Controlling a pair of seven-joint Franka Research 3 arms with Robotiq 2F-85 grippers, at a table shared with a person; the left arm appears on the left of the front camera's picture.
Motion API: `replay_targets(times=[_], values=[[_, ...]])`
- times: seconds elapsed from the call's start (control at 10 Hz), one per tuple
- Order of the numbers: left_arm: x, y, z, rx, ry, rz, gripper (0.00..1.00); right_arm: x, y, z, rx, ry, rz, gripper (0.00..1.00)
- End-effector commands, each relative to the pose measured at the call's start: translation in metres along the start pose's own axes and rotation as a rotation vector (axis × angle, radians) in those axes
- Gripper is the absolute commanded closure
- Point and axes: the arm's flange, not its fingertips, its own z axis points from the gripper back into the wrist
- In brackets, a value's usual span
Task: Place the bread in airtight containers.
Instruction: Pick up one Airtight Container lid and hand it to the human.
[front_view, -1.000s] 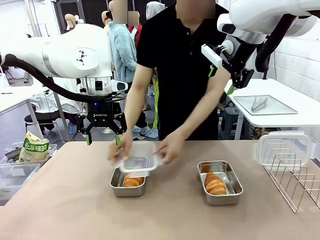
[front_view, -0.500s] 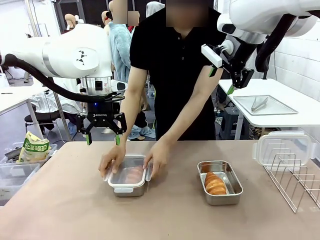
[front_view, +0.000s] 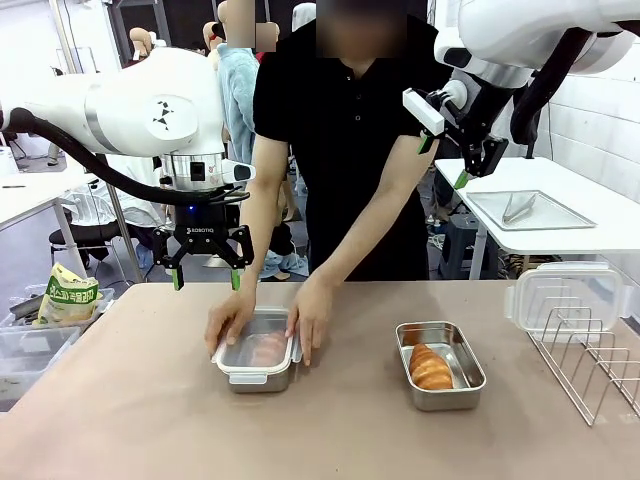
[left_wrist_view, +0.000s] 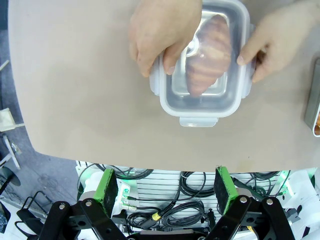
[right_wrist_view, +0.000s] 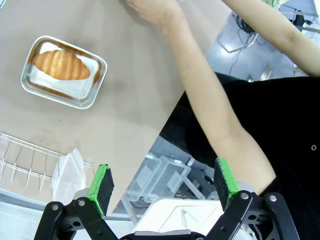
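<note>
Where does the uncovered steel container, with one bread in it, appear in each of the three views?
Front view: the uncovered container stands right of centre on the table.
Left wrist view: a strip of its rim at the right edge.
Right wrist view: upper left, with the bread inside.
Shared landmark: the person's hand nearest to it.

The left gripper (front_view: 205, 281) and right gripper (front_view: 442, 162) hang raised, jaws wide apart and empty; the person's hands (front_view: 230, 320) rest palms down.
</note>
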Motion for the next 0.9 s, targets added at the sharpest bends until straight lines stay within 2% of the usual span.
replay_targets(times=[0.0, 0.8], values=[[-0.0012, 0.0021, 0.0019, 0.001, 0.004, 0.003, 0.0, -0.0006, 0.0002, 0.0005, -0.001, -0.002, -0.003, 0.0], [-0.0012, 0.0021, 0.0019, 0.001, 0.004, 0.003, 0.0, -0.0006, 0.0002, 0.0005, -0.001, -0.002, -0.003, 0.0]])
